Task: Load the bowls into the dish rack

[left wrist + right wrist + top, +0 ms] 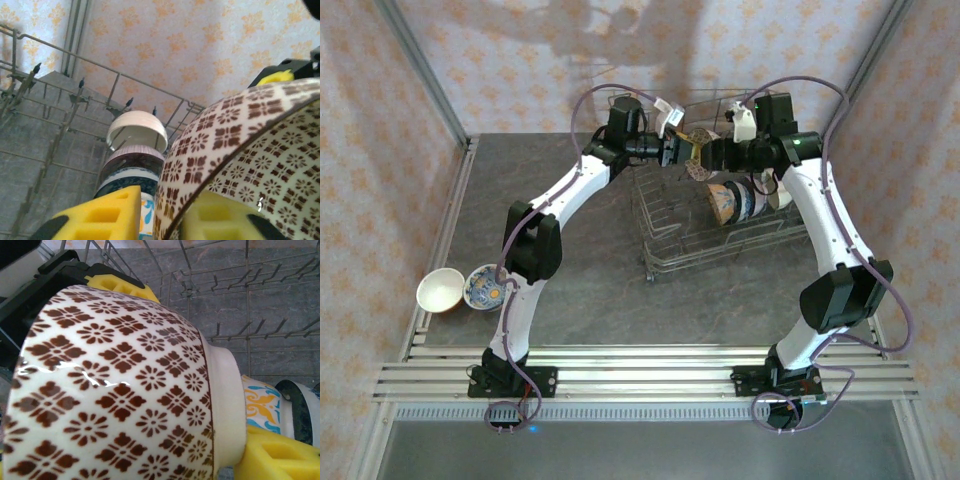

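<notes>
The left gripper (pixel 670 150) is set with jaws apart astride the rim of the brown-patterned bowl (pixel 125 390), with a gap seen at its outer pad (pixel 100 217). The right gripper (pixel 710 155) is pressed against the bowl's foot, but a firm clamp cannot be confirmed. The bowl is held above the dish rack (pixel 720 256). If it is released too early, it could be dropped onto the racked bowls (pixel 730 200) and chipped.

The top external camera looks down from above and behind the arm bases (pixel 510 380), taking in the whole grey stone-look counter (pixel 590 290) and the silvery wire dish rack (pixel 670 240) slightly right of centre. Both wrist cameras sit very close to one brown-patterned cream ceramic bowl (pixel 240 150): the left tilts up toward the orange-flowered papered wall (pixel 200 50), the right looks down through the rack.
</notes>
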You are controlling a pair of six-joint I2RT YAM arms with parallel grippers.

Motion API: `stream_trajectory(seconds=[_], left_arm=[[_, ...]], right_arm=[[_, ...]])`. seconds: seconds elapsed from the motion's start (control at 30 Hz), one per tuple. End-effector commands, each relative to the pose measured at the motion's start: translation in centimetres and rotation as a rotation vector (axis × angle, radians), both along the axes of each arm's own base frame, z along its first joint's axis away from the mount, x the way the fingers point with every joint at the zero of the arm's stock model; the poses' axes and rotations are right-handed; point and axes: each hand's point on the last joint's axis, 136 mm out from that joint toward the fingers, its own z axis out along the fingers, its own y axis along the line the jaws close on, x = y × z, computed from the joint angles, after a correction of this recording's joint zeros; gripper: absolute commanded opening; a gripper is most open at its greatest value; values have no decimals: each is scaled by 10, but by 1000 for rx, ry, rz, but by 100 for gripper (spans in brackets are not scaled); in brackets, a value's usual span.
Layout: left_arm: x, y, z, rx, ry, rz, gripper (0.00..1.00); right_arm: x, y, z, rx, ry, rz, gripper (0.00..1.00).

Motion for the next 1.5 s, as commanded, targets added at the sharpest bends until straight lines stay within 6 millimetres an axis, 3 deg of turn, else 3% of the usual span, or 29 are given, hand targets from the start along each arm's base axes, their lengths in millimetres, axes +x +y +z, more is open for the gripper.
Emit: stream_trajectory(seconds=[0.0, 0.43, 0.7, 0.9, 1.03, 1.2, 1.33, 1.47], left_arm=[[2, 0, 10, 19, -41, 19, 34], [2, 6, 4, 80, -47, 49, 58], [0, 10, -8, 130, -30, 60, 63], [1, 4, -22, 149, -3, 50, 48], [-3, -2, -27, 150, 6, 27, 31], [-4, -6, -30, 151, 0, 14, 16], [-4, -9, -24, 116, -10, -4, 1], [-3, -12, -14, 32, -9, -19, 0]], right_arm=[[-2, -5, 29, 11, -99, -28, 62], [-1, -16, 8, -42, -41, -83, 60], [-1, -16, -13, -52, 18, -94, 58], [-1, -4, -17, -12, 44, -61, 57], [-2, 3, -16, -2, 47, -39, 57], [-6, 8, -25, -51, 70, -27, 58], [-6, 9, -26, -47, 71, -33, 68], [-9, 6, -30, -48, 76, -35, 81]])
